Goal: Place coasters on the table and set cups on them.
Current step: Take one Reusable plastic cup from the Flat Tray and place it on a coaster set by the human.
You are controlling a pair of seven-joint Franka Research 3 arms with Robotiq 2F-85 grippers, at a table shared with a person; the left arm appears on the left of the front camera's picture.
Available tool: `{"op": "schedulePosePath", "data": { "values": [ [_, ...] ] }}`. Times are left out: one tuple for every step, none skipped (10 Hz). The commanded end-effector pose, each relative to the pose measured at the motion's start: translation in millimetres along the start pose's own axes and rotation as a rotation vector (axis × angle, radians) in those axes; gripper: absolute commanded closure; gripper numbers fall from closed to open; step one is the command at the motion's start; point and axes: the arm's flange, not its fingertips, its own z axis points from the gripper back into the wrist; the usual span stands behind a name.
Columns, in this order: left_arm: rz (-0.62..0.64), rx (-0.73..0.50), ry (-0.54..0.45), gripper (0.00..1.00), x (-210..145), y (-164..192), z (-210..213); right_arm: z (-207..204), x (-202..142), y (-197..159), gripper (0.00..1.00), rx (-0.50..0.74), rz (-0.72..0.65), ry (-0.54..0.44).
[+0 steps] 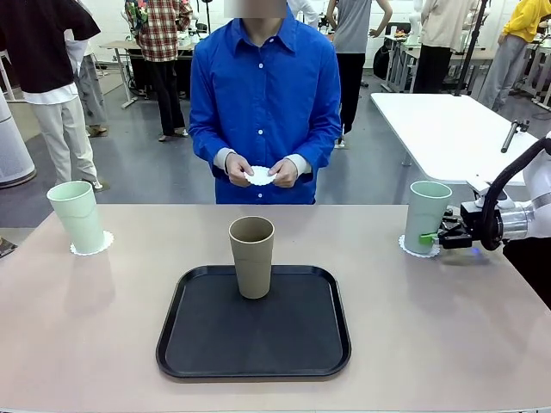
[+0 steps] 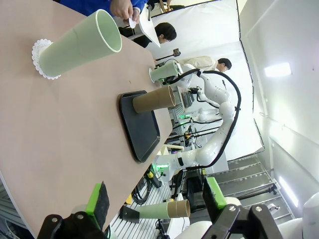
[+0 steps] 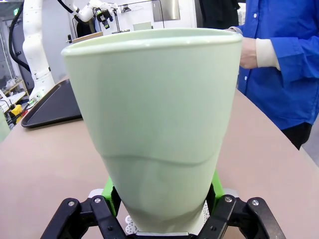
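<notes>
Cup (image 1: 428, 213) in right claw (image 1: 431, 239), on coaster (image 1: 405, 249)

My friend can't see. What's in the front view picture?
The right end effector grips a mint green cup on a white coaster at the table's right. A tan cup stands on a black tray in the middle; a second mint cup sits on another coaster at left. A person in blue holds a third coaster.

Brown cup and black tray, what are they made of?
The brown cup looks like matte plastic or a fibre mix: dull, even, no shine. The black tray seems plastic, with a smooth raised rim and faint sheen. Neither is certain.
</notes>
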Motion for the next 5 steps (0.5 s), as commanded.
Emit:
{"op": "schedulePosePath", "data": {
  "values": [
    [-0.012, -0.002, 0.004, 0.0, -2.4, -1.9, 0.6, 3.5, -1.7, -6.3, 0.19, 0.026, 0.015, 0.005],
    [-0.012, -0.002, 0.004, 0.0, -2.4, -1.9, 0.6, 3.4, -2.2, -6.9, 0.06, 0.029, 0.013, 0.005],
    [-0.012, -0.002, 0.004, 0.0, -2.4, -1.9, 0.6, 3.0, -2.4, -6.8, 0.0, 0.033, 0.012, 0.009],
    [-0.012, -0.002, 0.004, 0.0, -2.4, -1.9, 0.6, 3.2, -2.7, -7.2, 0.0, 0.033, 0.008, 0.011],
    [-0.012, -0.002, 0.004, 0.0, -2.4, -1.9, 0.6, 3.5, -3.0, -7.1, 0.0, 0.036, 0.004, 0.013]
  ]
}}
